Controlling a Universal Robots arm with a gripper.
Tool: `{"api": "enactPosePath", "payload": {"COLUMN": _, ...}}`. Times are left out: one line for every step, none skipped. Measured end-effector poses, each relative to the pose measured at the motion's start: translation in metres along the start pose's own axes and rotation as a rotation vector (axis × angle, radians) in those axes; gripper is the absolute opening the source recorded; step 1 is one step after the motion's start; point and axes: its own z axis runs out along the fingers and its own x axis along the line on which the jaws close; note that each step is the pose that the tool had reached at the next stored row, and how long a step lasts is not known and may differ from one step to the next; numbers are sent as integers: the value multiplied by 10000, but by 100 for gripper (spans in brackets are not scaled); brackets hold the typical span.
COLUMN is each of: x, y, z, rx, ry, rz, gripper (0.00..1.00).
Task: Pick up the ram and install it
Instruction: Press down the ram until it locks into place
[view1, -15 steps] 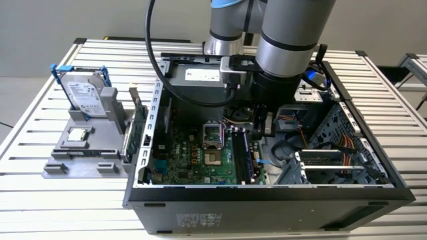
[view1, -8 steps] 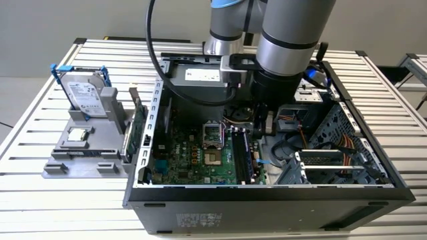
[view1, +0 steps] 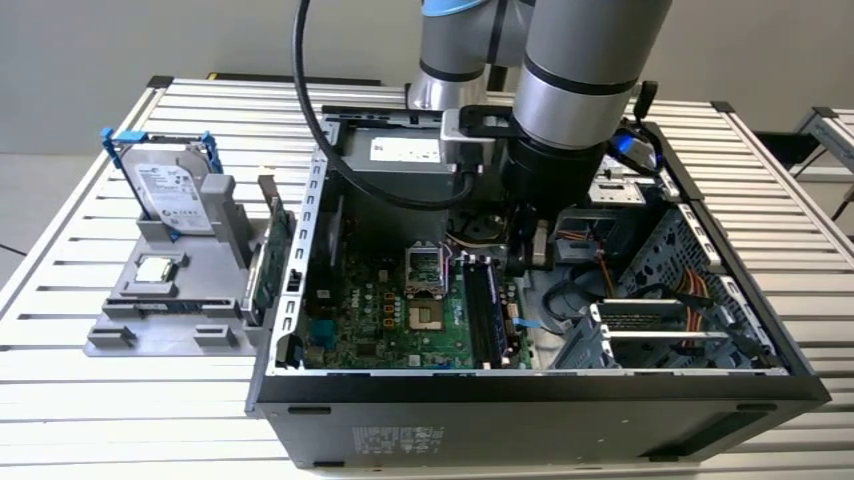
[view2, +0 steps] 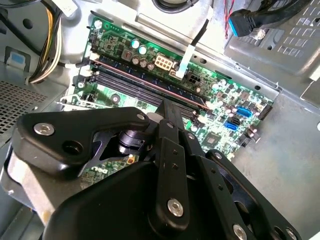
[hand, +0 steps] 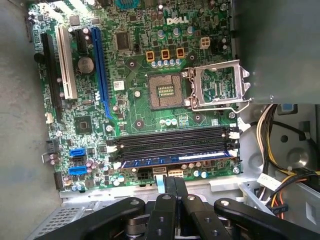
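Observation:
The ram (hand: 170, 161) is a long dark blue stick with dark chips. It stands in the memory slot nearest the motherboard's edge, between white latches, and shows as a blue strip (view1: 487, 300) in the exterior view. My gripper (hand: 175, 180) hangs inside the open computer case, just off that edge of the board and close to the ram. Its black fingers are pressed together with nothing visible between them. In the second wrist view the gripper (view2: 167, 106) points at the row of memory slots (view2: 140, 80). The exterior view has the gripper (view1: 537, 262) low beside the slots.
The case walls (view1: 300, 250) and cable bundles (hand: 272, 150) hem in the arm. An open processor socket (hand: 165, 92) lies beyond the slots. Left of the case, a grey fixture (view1: 120, 335) holds a silver drive (view1: 171, 195), a small square chip (view1: 158, 268) and a thin green board (view1: 276, 265) on edge.

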Motion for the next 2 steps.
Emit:
{"api": "enactPosePath", "payload": {"x": 0, "y": 0, "z": 0, "rx": 0, "ry": 0, "rz": 0, "gripper": 0}}
{"api": "enactPosePath", "payload": {"x": 0, "y": 0, "z": 0, "rx": 0, "ry": 0, "rz": 0, "gripper": 0}}
